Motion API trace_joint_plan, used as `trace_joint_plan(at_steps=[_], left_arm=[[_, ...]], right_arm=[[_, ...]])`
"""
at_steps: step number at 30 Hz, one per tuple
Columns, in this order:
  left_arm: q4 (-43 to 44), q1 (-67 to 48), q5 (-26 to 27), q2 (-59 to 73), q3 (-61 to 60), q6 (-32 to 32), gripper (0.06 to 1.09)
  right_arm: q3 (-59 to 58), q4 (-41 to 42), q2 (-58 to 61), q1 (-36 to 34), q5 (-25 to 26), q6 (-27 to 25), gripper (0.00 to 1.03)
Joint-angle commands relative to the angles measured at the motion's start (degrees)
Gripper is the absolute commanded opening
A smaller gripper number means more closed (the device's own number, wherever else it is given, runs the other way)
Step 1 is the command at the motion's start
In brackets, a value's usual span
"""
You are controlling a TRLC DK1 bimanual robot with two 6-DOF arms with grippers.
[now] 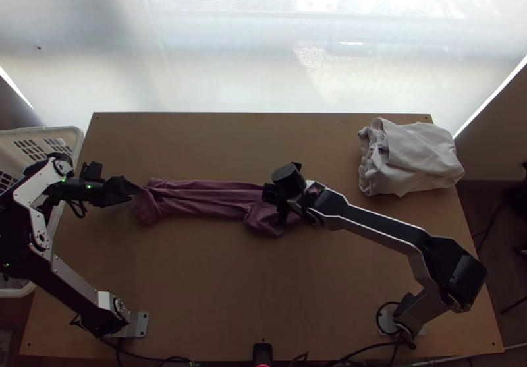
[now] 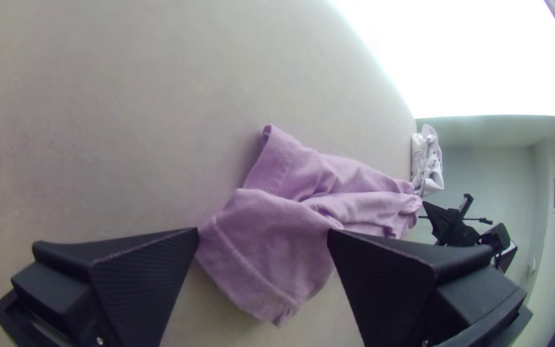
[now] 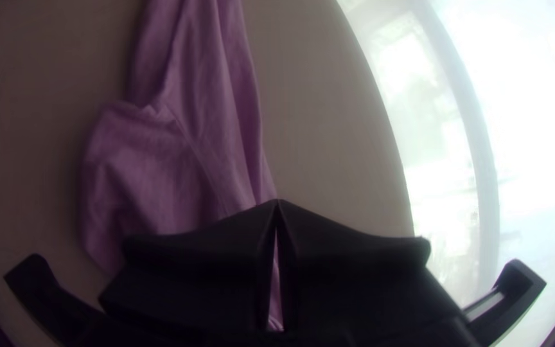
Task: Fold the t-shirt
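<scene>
Right arm (image 1: pixel 379 225) partly hides t-shirt (image 1: pixel 217 199)

The t-shirt (image 1: pixel 197 199) lies on the table (image 1: pixel 217 288), left to middle; another garment (image 1: pixel 421 159) near its far right corner; a laundry basket (image 1: pixel 78 136) at its left.

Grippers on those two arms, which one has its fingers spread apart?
The left gripper: its fingers stand wide apart, purple cloth showing between them, while those of the right gripper meet.
</scene>
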Motion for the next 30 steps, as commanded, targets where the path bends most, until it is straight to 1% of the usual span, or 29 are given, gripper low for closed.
trace_joint_plan(at_steps=[1, 4, 12, 15, 17, 30], left_arm=[[0.4, -2.3, 0.0, 0.4, -0.6, -0.3, 1.03], [1.6, -2.9, 0.3, 0.5, -1.1, -1.5, 1.03], [2.3, -5.2, 3.6, 0.5, -1.4, -3.4, 1.03], [4.9, -5.8, 4.8, 1.1, -1.5, -5.0, 1.03], [6.6, -6.5, 5.1, 1.8, -1.5, -6.3, 1.03], [11.2, -11.3, 6.0, 4.2, -3.7, -8.2, 1.03]], right_arm=[[-3.6, 3.7, 1.2, -0.2, 0.0, 0.0, 0.03], [-4.3, 4.3, 1.2, -0.2, 0.0, -0.1, 0.03], [-7.2, 5.8, 1.1, -0.1, 0.0, -0.1, 0.03], [-7.9, 6.5, 1.2, -0.1, -0.1, 0.0, 0.03], [-7.9, 6.9, 1.5, 0.0, 0.0, 0.0, 0.03], [-8.0, 8.8, 2.6, 0.0, 0.0, 0.0, 0.03]])
